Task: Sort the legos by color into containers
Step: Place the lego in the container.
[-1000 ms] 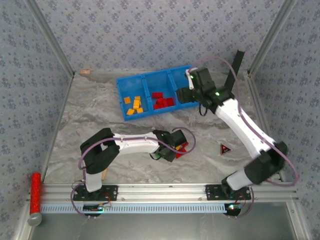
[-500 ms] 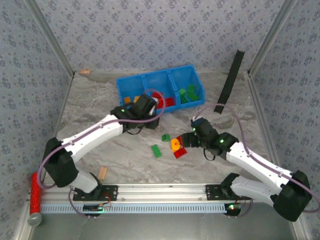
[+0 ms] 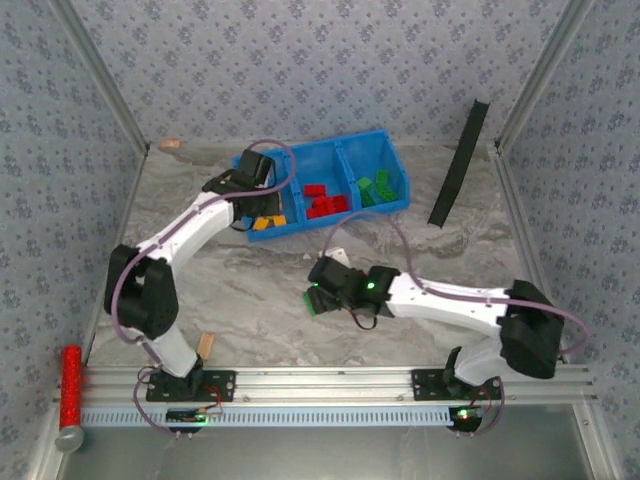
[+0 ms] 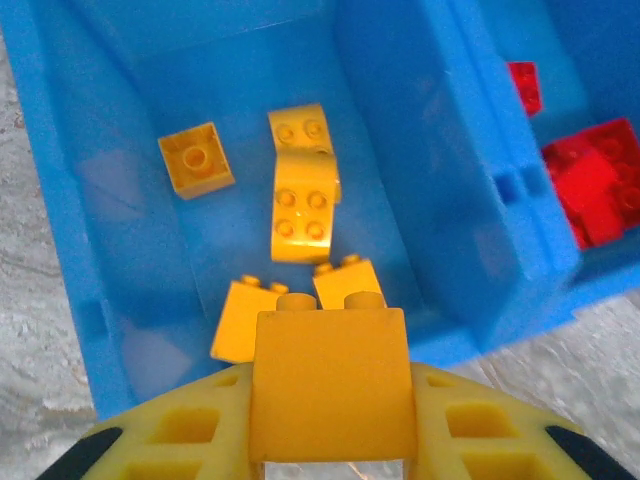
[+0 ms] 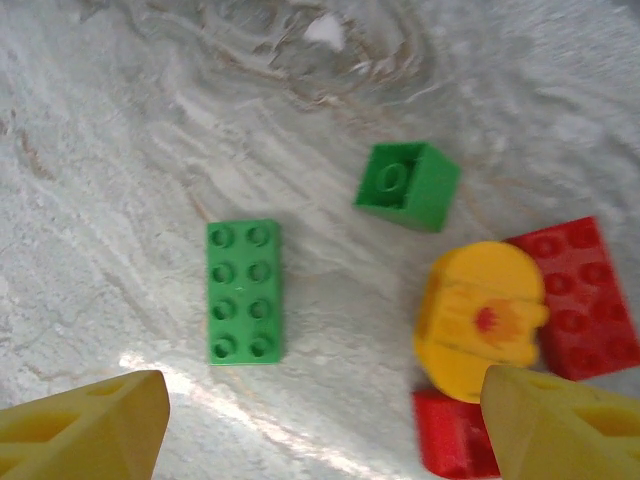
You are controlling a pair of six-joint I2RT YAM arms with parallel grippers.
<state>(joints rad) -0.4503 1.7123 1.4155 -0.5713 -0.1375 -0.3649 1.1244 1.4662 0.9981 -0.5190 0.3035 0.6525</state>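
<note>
Closer, left tool (image 4: 330, 445) clamps a yellow brick (image 4: 330, 380).

lower red brick (image 5: 452, 447) cropped, partly covered

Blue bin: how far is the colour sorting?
Partly done: yellow-orange bricks, red bricks and green bricks lie in separate compartments of the blue plastic bin. In hand: left gripper holds a yellow-orange brick above them. Left, under the open right gripper: two loose green bricks, a round yellow piece, loose red bricks.
</note>
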